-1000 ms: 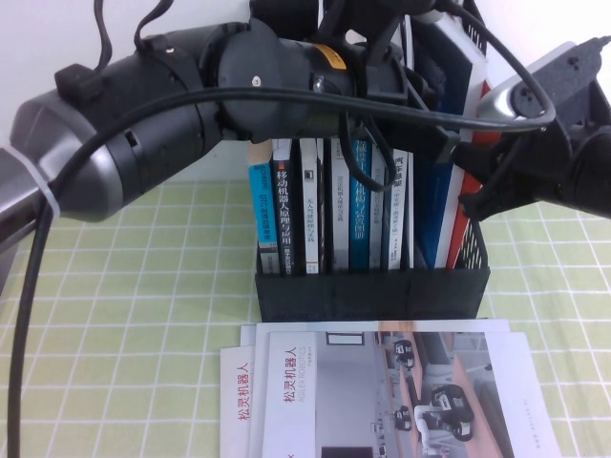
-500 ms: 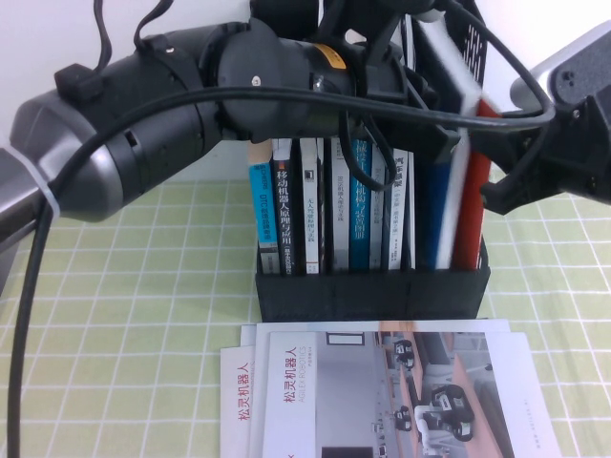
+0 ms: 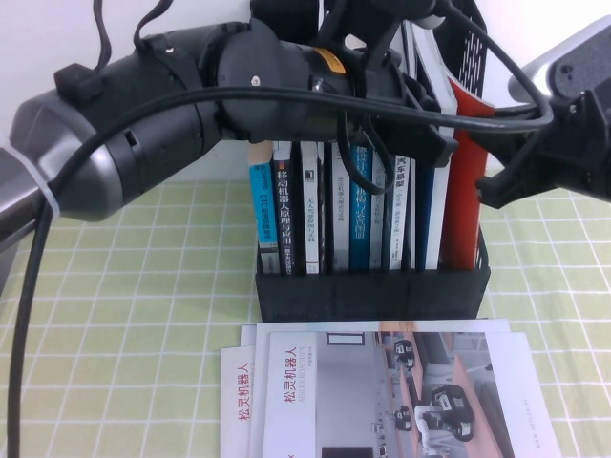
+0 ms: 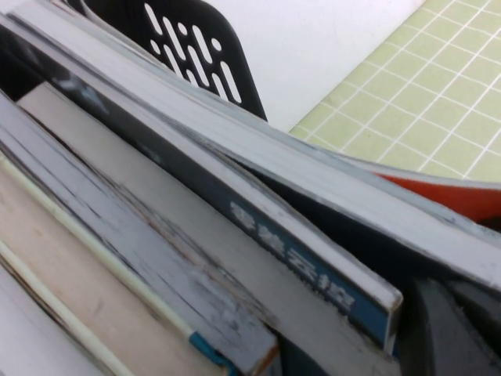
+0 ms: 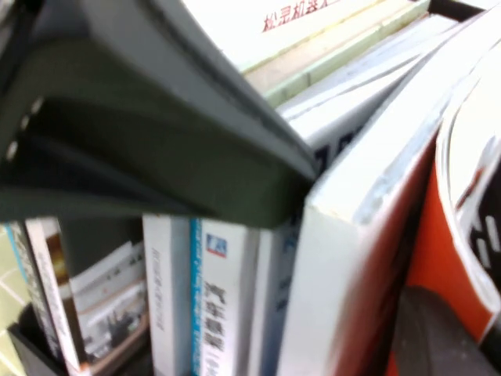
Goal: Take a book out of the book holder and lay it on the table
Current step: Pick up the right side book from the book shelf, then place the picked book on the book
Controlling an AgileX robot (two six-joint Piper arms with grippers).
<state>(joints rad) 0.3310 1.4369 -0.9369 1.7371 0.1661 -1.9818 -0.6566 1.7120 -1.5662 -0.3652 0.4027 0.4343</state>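
Right end effector (image 3: 496,186) clamped on red book (image 3: 465,181) in holder (image 3: 372,291), left end effector (image 3: 420,114) over books, fingers' state cannot be told

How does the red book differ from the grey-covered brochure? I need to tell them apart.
The red book stands upright at the right end of the book holder, pinched by the shut right gripper; the grey-covered brochure lies flat on the table, untouched. Red versus grey. Both are thin. The left gripper is over the books.
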